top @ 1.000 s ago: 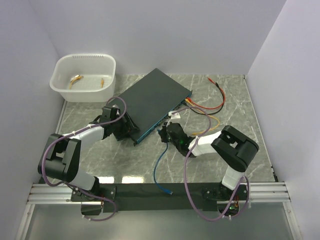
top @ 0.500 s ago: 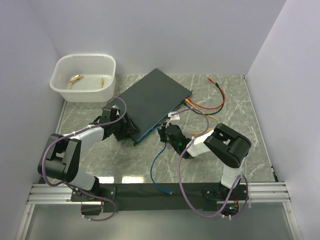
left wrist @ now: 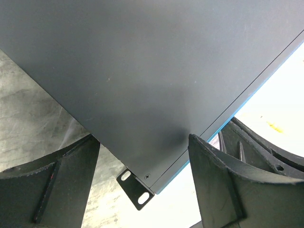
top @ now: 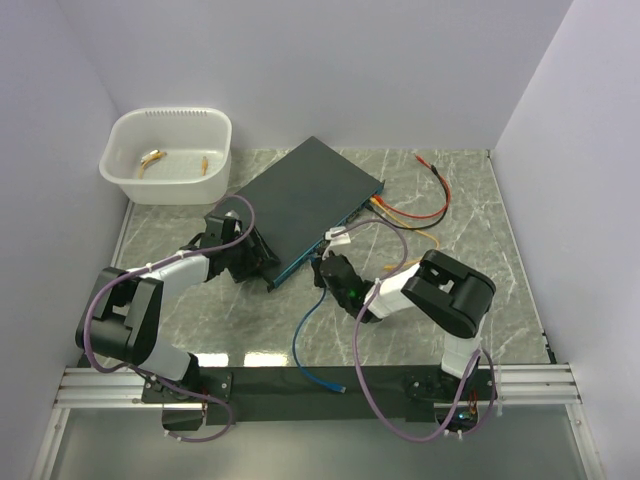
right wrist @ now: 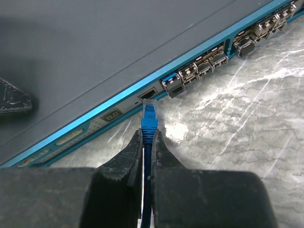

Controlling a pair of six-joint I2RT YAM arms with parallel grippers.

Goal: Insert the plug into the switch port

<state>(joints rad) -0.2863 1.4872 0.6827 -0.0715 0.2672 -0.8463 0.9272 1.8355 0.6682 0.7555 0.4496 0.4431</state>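
The flat black switch box lies at an angle mid-table, its narrow teal-blue face toward my right arm. My right gripper is shut on the blue plug of a blue cable. The plug's tip points at an empty square switch port and stands just short of it. In the top view the right gripper is close against the teal face. My left gripper is open, its fingers on either side of the box's near-left corner and its mounting bracket.
Several ports to the right on the teal face hold plugs. Orange and red cables trail from the box over the right of the table. A white tub with small items stands at the back left. Walls close in on three sides.
My right gripper has moved left and toward the teal face with the blue plug. The blue cable's loop has swung left behind it. The left arm has not moved.
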